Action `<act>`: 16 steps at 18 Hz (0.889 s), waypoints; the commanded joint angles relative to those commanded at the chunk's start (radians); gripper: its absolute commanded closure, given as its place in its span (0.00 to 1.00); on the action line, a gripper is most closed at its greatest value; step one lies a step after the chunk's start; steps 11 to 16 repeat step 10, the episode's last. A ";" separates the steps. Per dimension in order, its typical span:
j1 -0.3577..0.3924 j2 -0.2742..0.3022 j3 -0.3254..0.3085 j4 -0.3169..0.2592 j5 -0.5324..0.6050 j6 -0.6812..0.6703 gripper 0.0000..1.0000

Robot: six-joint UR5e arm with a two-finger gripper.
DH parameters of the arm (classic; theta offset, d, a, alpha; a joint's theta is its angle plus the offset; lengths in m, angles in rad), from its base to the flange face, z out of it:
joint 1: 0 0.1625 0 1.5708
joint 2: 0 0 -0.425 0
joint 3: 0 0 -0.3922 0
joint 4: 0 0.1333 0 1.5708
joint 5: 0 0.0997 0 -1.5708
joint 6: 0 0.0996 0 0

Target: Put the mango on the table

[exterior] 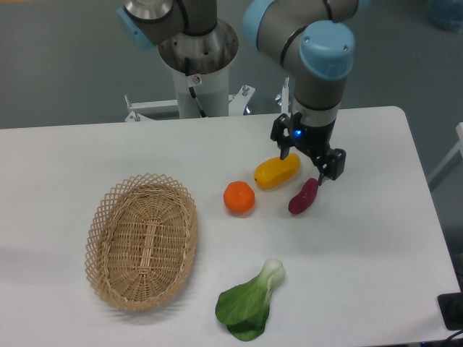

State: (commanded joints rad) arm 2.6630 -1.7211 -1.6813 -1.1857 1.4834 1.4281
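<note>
The mango (pixel 276 171), a yellow-orange elongated oval, lies on the white table (pixel 362 238) just right of the round orange (pixel 239 197). My gripper (pixel 309 160) is open and empty, raised above and to the right of the mango, with its fingers spread clear of it. One fingertip (pixel 334 170) hangs above the dark magenta oblong thing (pixel 303 196).
An oval wicker basket (pixel 142 241) sits at the left with nothing in it. A green leafy vegetable (pixel 250 302) lies near the front edge. The robot's base (pixel 197 65) stands behind the table's far edge.
</note>
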 joint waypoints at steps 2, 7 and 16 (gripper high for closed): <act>0.006 0.006 0.003 -0.008 -0.003 0.002 0.00; 0.008 0.012 0.000 -0.009 -0.008 0.002 0.00; 0.008 0.012 -0.001 -0.008 -0.009 0.002 0.00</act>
